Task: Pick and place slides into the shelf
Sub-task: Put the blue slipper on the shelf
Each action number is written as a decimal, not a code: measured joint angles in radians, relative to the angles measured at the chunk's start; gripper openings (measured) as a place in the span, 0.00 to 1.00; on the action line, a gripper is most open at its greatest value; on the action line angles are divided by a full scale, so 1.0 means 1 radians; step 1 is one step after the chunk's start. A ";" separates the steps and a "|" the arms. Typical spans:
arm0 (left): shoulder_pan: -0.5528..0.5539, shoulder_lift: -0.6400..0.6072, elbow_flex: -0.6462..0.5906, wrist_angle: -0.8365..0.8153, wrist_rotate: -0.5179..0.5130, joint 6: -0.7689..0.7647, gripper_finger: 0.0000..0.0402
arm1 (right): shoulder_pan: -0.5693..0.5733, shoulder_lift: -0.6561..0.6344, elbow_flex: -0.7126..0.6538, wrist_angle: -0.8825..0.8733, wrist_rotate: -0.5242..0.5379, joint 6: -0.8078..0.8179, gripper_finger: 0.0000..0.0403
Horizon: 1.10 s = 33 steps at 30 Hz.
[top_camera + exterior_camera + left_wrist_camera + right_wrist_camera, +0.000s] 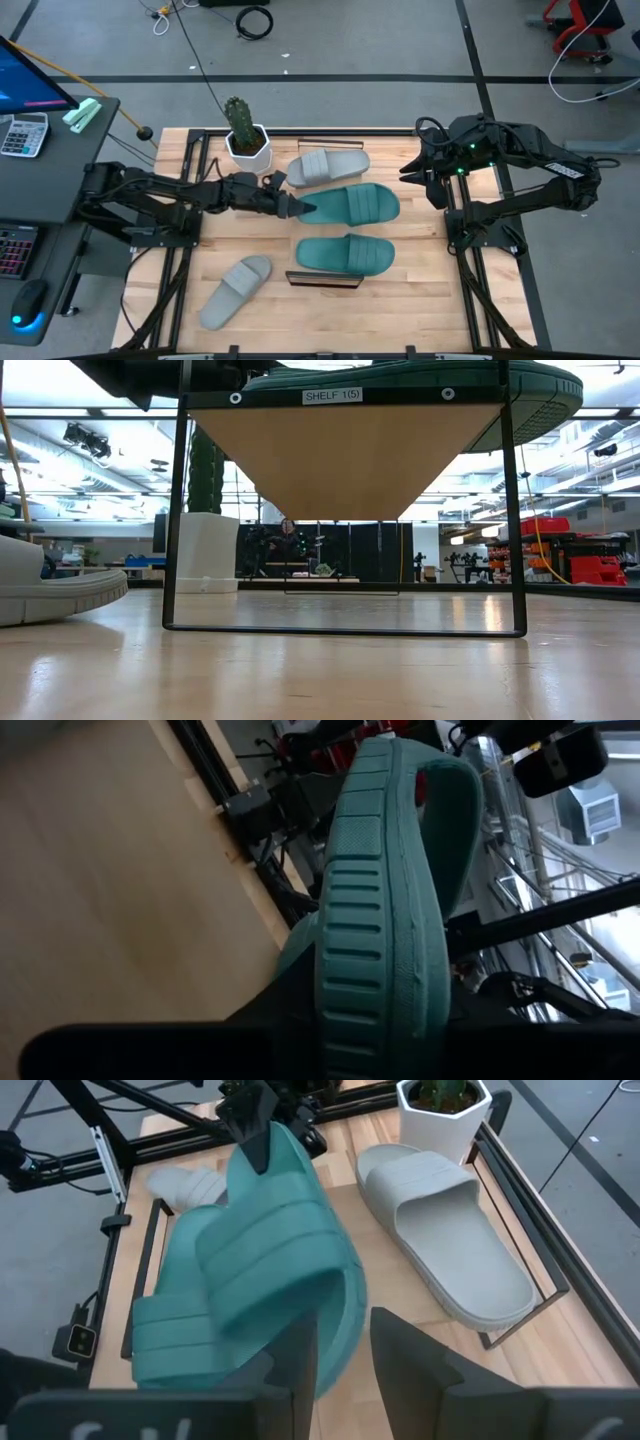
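Observation:
My left gripper is shut on one teal slide over the middle of the shelf. That slide fills the left wrist view and shows tilted in the right wrist view. The second teal slide lies flat on the shelf's near part. One grey slide lies sole down on the far part, and another grey slide rests on the table near the left corner. My right gripper hovers open to the right of the shelf, touching nothing. My left gripper pinches the teal slide's heel end between its two fingers, coming roughly level from the table's left, along the slide's length. The heel end is raised and the strap end slants down toward the right. Whether the toe touches the shelf I cannot tell.
A potted cactus stands by the shelf's far left corner. Dark rails close the shelf's near end and far end. Bare tabletop lies near the right corner. A desk with keyboard and calculator sits beyond the left edge.

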<state>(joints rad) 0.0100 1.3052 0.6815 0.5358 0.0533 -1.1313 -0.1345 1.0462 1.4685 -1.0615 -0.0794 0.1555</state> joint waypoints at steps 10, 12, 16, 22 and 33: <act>0.006 0.019 0.000 0.034 0.028 -0.008 0.19 | 0.000 0.000 0.000 0.000 0.000 0.000 0.25; 0.007 0.019 0.000 0.033 0.029 -0.009 0.21 | 0.000 0.000 0.000 0.000 0.000 0.000 0.25; 0.007 0.019 0.000 0.030 0.030 -0.012 0.21 | 0.000 0.000 0.000 0.000 0.000 0.000 0.25; 0.007 0.019 0.000 0.027 0.033 -0.051 0.19 | 0.000 0.000 0.000 0.000 0.000 0.001 0.25; 0.003 0.018 0.410 -0.723 0.055 0.120 0.20 | 0.000 0.000 0.000 0.000 0.000 0.000 0.25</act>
<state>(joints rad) 0.0132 1.3228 1.0917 -0.1877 0.1079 -1.0108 -0.1345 1.0466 1.4685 -1.0615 -0.0792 0.1559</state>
